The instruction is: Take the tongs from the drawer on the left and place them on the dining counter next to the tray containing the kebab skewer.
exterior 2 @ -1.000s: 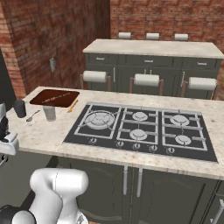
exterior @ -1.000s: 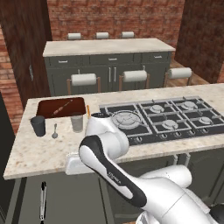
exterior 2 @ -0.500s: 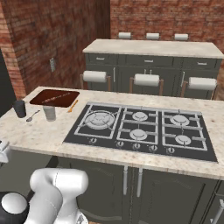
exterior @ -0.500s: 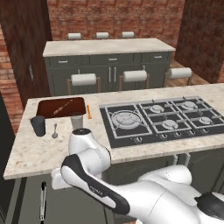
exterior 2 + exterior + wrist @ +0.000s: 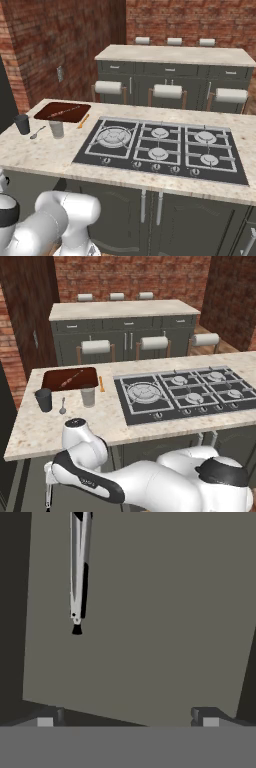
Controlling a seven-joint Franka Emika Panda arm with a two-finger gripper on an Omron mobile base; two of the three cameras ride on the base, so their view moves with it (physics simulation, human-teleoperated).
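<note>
Tongs [image 5: 78, 572] in drawer [image 5: 150, 637]; skewer [image 5: 70, 378] on tray [image 5: 52, 387]

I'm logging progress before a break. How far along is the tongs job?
Done: the drawer is open, with the tongs lying inside. In hand: the gripper hovers over the drawer, open and empty, the tongs off to one side of it. Left: grasp the tongs, lift them out and set them on the dining counter beside the tray holding the kebab skewer.
</note>
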